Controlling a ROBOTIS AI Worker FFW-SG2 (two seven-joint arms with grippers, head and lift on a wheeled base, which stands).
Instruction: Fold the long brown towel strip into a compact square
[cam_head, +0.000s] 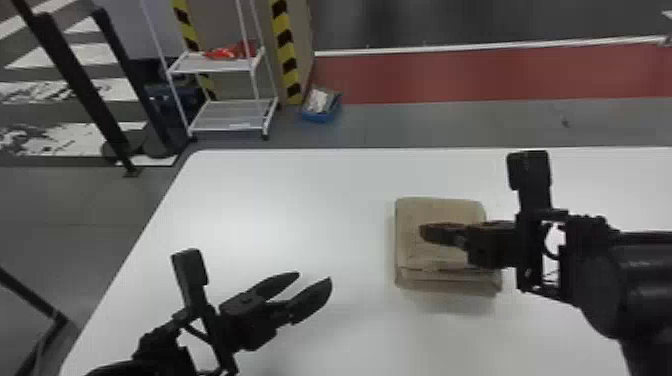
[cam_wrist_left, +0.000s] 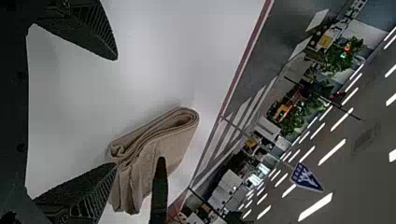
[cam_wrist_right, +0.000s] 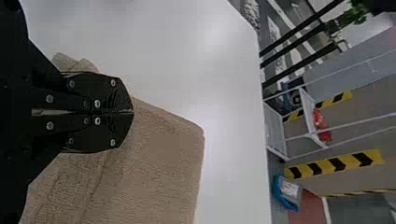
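The brown towel lies folded into a compact, roughly square bundle on the white table. Over its right part is my right gripper, its fingers closed together. In the right wrist view the towel spreads beneath the right gripper, whose fingertips meet with no cloth visible between them. Left of the towel, apart from it, my left gripper stands open and empty. The left wrist view gives the towel from the side, with stacked looped layers, beyond the spread fingers of the left gripper.
The white table extends around the towel, its far and left edges in view. Beyond it on the floor stand a white shelf rack, a blue box and dark posts.
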